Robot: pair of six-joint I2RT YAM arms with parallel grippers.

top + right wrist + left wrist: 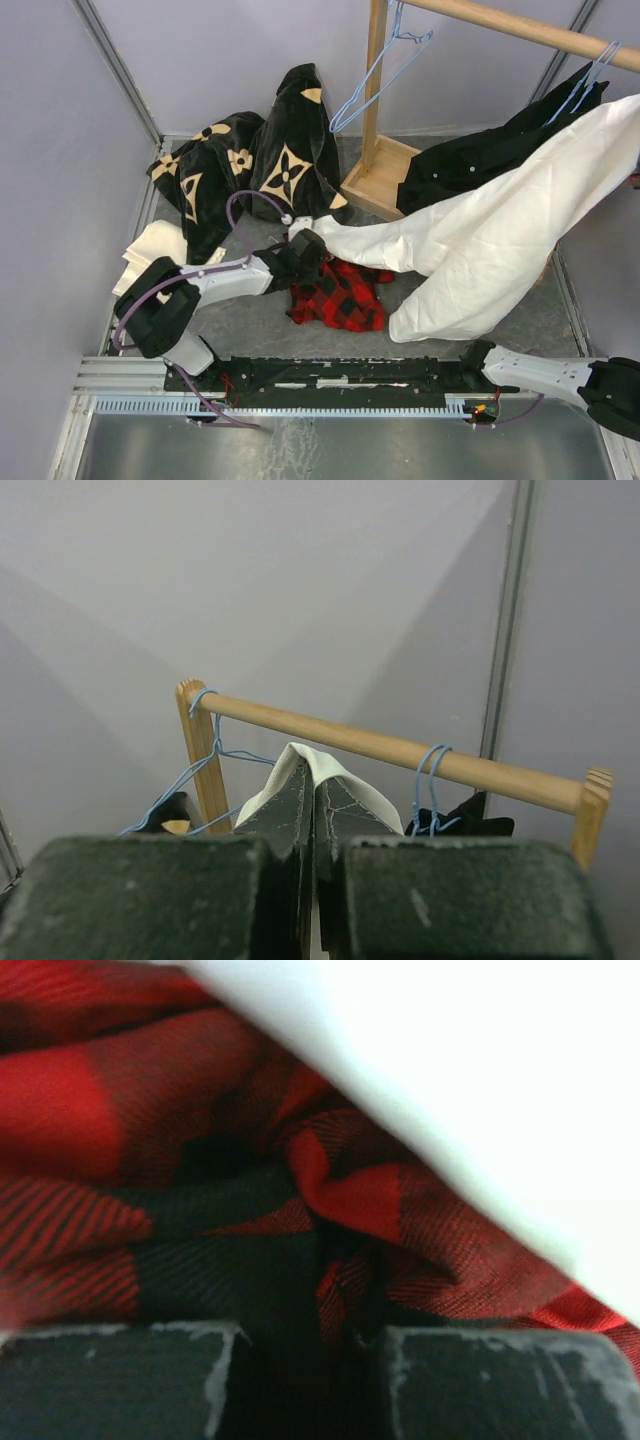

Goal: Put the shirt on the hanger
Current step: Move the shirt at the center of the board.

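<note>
The white shirt (pixel 500 230) hangs stretched from the upper right edge down to the table's middle. My right gripper (pixel 313 780) is shut on a fold of it (pixel 361 796), held up facing the wooden rod (pixel 400 750); the top view does not show this gripper. An empty light-blue hanger (pixel 370 78) hangs at the rod's left end (pixel 180 786). My left gripper (pixel 305 255) is down where the shirt's low end meets the red-and-black plaid shirt (pixel 345 295). Its jaws (pixel 310 1350) are closed on a plaid fold (pixel 100 1110), with white cloth (pixel 480 1080) just above.
A black garment (pixel 490 160) hangs on a second blue hanger (pixel 590 75) at the rod's right. The rack's wooden base (pixel 385 175) stands at the back. A black garment with tan flower marks (pixel 240 170) lies back left, next to a cream cloth (pixel 155 250).
</note>
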